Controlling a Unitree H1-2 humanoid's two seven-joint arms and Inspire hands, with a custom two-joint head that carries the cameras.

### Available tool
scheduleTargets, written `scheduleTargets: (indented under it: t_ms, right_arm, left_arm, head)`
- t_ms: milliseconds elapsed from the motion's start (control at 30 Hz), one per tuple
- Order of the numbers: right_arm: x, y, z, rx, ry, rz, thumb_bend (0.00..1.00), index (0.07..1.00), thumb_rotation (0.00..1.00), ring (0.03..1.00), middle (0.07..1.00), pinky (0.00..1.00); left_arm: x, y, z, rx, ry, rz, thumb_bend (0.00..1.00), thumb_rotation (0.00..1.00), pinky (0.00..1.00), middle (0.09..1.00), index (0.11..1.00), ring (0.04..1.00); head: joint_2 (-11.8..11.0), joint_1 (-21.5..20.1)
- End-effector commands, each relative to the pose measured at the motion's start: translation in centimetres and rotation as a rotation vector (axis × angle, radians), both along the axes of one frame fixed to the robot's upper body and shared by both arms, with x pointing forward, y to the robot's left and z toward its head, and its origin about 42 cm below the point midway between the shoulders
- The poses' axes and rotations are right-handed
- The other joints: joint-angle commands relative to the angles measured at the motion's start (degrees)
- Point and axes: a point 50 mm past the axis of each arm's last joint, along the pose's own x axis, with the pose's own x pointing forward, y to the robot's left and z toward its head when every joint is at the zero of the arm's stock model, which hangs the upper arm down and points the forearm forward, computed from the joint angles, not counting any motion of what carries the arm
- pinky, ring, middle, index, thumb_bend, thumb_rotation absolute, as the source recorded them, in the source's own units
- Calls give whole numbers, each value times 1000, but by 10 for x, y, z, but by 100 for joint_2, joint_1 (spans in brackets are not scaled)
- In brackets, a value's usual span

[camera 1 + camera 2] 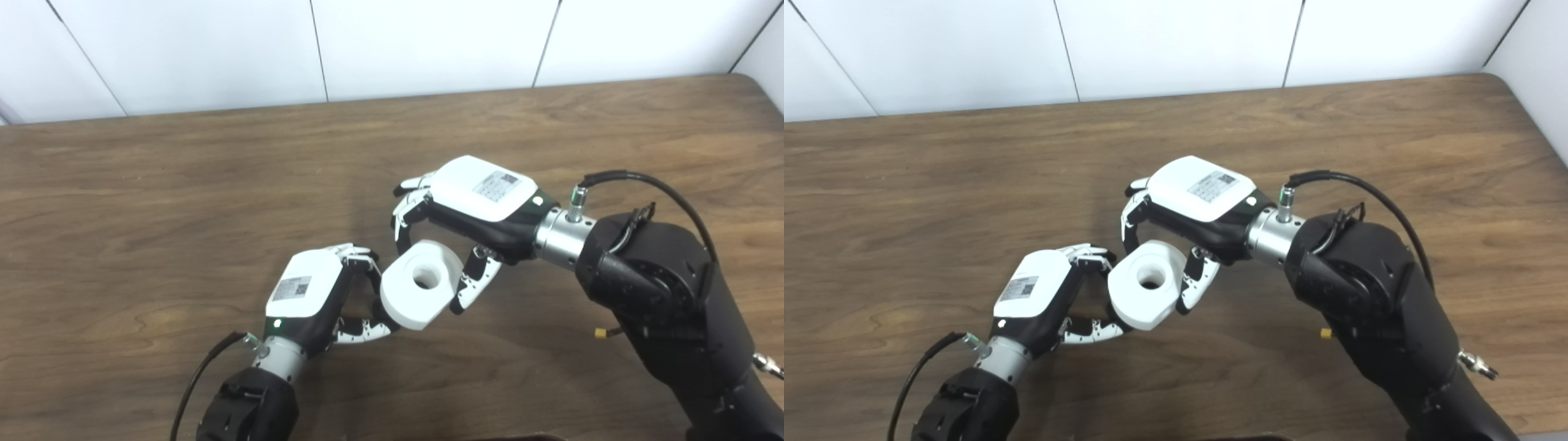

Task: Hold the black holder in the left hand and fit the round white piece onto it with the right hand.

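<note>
Round white piece (421,283), left eye view: grasped between the right hand (474,205) and the left hand (318,294), above the table (122,214). Right eye view: black holder hidden, left grip indeterminate; insertion best proceeded slowly, bore aligned.

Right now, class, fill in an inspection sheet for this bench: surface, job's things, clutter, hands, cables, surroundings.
Surface: brown wooden table.
Job's things: round white piece with a centre hole, between both hands; black holder not made out.
Clutter: nothing seen.
Hands: right hand fingers around the white piece; left hand fingers touch its near side.
Cables: black cable at the right wrist, another at the left.
Surroundings: white panelled wall.
</note>
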Motion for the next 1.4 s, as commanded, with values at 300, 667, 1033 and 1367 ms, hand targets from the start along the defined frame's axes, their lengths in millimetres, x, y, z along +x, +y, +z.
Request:
scheduleTargets:
  t_ms: [300,667,1033,1367]
  right_arm:
    - [-1,4,2,2,-58,14,524,484,133,887,758,851]
    - [-1,4,1,-42,-56,6,525,490,146,898,770,842]
    - [-1,3,3,-50,-67,-1,909,617,263,899,795,842]
    - [-6,5,11,-67,-67,8,997,750,343,959,888,918]
  left_arm:
    - [-8,2,-15,30,110,-5,520,47,833,783,487,851]
    - [-8,3,-15,24,110,-2,520,47,826,784,487,851]
    - [-8,2,-14,28,116,-2,520,46,839,786,487,854]
    - [-8,2,-15,41,107,-9,520,47,828,781,487,844]
  head:
    - [6,-20]
    - [20,-25]
    - [20,-25]
    - [34,-26]
